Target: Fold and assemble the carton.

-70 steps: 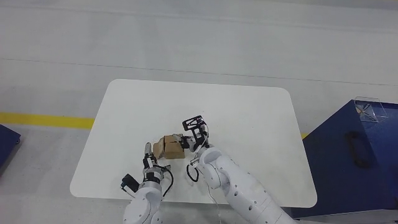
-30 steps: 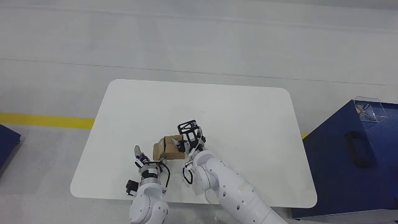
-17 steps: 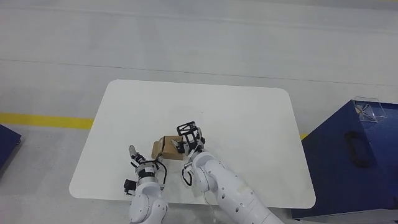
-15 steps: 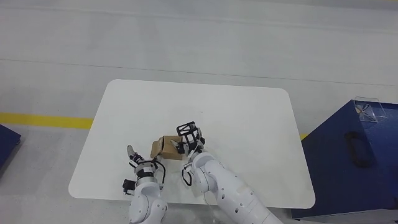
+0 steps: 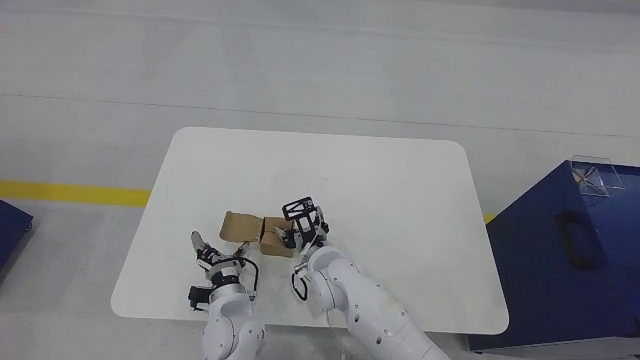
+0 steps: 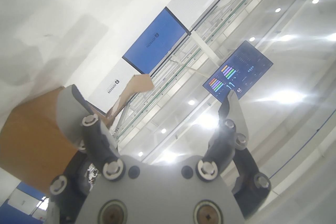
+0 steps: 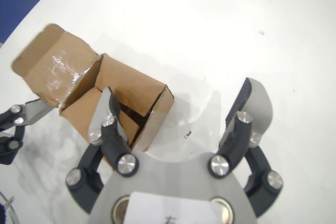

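The brown carton [image 5: 272, 233] stands open-topped near the table's front, its lid flap [image 5: 237, 225] folded out to the left. In the right wrist view the carton [image 7: 136, 83] has one of my right gripper's fingers [image 7: 109, 104] dipped inside its opening while the other finger rests outside over bare table. The right gripper [image 7: 178, 93] [image 5: 303, 212] is open. My left gripper [image 5: 203, 248] [image 6: 152, 93] is open, low beside the carton [image 6: 31, 135]. One of its fingertips [image 7: 34, 107] is at the near corner of the flap [image 7: 52, 62].
The white table [image 5: 400, 190] has free room to the right and behind the carton. Its front edge runs close behind both arms. A blue cabinet [image 5: 570, 240] stands off the table's right side.
The lid flap has swung out to the left and now stands tilted up. My left gripper has drawn back leftwards. The right gripper has come down slightly and the carton has stayed in place.
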{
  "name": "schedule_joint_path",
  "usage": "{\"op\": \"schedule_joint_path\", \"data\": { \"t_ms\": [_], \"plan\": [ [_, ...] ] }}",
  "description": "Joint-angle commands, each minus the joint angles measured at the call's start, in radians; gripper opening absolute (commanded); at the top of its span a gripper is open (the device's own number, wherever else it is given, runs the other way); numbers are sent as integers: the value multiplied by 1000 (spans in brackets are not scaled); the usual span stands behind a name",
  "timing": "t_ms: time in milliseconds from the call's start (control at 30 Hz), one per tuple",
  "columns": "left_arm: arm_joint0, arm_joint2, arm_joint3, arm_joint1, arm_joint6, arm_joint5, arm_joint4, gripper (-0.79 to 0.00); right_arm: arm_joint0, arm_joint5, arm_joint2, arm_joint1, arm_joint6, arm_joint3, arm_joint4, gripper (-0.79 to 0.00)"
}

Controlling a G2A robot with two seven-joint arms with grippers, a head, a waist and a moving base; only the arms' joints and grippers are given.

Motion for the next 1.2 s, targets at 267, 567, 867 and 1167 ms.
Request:
{"op": "schedule_joint_path", "data": {
  "t_ms": [267,567,867,1167],
  "plan": [
    [11,12,-59,-2,-28,54,59,0,-15,-6,19,-4,1,-12,-22,0],
    [5,16,-76,-1,-5,157,119,0,-27,12,88,3,-14,-14,-22,0],
    [-53,21,-54,-7,71,281,130,0,-69,-42,230,39,15,-90,-20,0],
    [-119,32,-17,-12,35,417,85,0,-38,-35,267,45,102,-51,-42,0]
  ]
}}
